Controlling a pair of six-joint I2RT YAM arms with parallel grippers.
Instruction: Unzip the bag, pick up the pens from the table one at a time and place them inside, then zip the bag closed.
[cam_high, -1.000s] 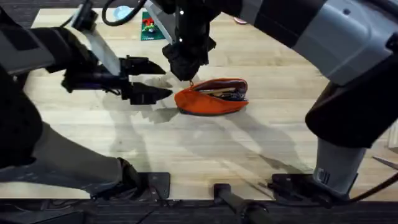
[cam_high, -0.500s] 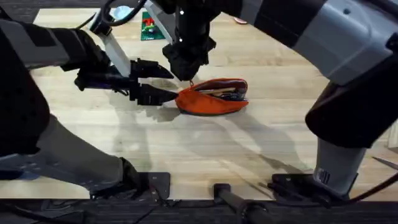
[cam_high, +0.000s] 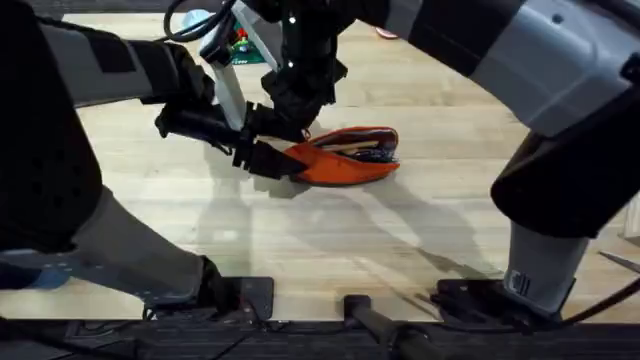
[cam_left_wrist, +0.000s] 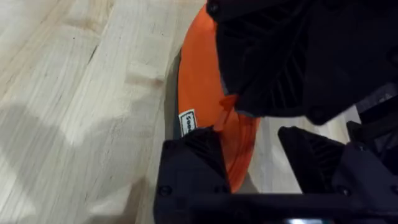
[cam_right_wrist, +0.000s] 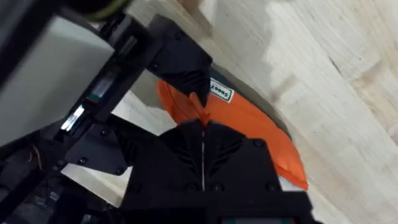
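Observation:
The orange bag (cam_high: 350, 165) lies on the table (cam_high: 420, 230), its zipper open along the top, with thin dark and tan pens (cam_high: 368, 149) showing inside the slit. My left gripper (cam_high: 285, 146) is open and straddles the bag's left end (cam_left_wrist: 239, 149); one finger (cam_left_wrist: 193, 168) lies against the fabric and the other (cam_left_wrist: 317, 162) stands clear of it. My right gripper (cam_high: 303, 124) hangs just above that same end, shut on the small orange pull tab (cam_left_wrist: 225, 109). In the right wrist view the pull tab (cam_right_wrist: 200, 113) runs up into my closed right gripper (cam_right_wrist: 203, 134).
A green card (cam_high: 238, 45) and a pale blue object (cam_high: 198, 19) lie at the back of the table, and a small pink thing (cam_high: 386, 32) sits at the back right. Both arms crowd the bag's left end. Bare planks lie in front of the bag.
My left gripper has slid right across the table and now straddles the bag's left end. The right gripper and the bag have stayed in place.

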